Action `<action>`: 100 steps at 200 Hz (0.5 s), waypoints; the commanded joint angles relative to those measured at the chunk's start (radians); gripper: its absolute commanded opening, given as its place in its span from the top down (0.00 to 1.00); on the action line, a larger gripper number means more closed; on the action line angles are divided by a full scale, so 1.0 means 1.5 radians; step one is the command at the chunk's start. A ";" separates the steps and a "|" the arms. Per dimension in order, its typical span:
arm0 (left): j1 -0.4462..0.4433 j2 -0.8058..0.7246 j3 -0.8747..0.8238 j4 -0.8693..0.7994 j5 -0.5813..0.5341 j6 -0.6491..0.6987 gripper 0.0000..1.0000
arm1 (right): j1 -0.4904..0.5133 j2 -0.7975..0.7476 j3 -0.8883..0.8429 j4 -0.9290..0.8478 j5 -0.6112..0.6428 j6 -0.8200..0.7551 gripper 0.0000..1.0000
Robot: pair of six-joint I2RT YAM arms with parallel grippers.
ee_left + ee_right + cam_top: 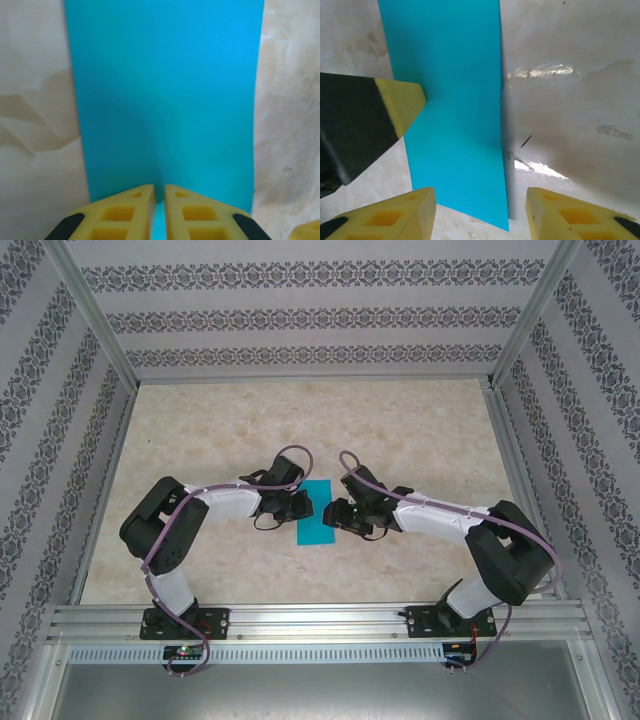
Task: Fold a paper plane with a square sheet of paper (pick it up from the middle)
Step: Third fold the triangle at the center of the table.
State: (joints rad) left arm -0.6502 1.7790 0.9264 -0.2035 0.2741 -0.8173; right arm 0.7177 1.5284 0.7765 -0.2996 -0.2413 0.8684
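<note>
Your left hand (159,197), fingers nearly together, touched the teal-blue rectangular paper sheet (317,512) at its 9 o'clock edge; your right hand (480,200), fingers apart, sat at 3 o'clock.

No legible text, label, brand, number or sign in any view.
- square sheet of paper (316,513): plain teal face, unprinted.
- wall panels (300,315): repeating ornamental bands, a pattern and not lettering.
- small circuit boards (185,650) on the near rail: too small to make out any marking.
</note>
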 commanded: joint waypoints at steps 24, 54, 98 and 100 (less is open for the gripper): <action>-0.011 0.020 -0.002 -0.040 -0.045 0.004 0.85 | 0.003 0.021 -0.014 0.012 -0.035 0.008 0.49; -0.012 0.025 -0.016 -0.030 -0.046 -0.004 0.85 | 0.009 0.030 -0.020 0.022 -0.056 0.005 0.49; -0.011 0.025 -0.027 -0.023 -0.047 -0.010 0.85 | 0.021 0.051 -0.018 0.033 -0.072 -0.006 0.54; -0.011 0.025 -0.027 -0.022 -0.046 -0.010 0.85 | 0.022 0.053 -0.018 0.033 -0.072 -0.007 0.54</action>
State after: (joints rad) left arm -0.6571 1.7805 0.9257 -0.2024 0.2523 -0.8181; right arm 0.7338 1.5845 0.7574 -0.2790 -0.3195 0.8692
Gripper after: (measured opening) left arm 0.147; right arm 0.477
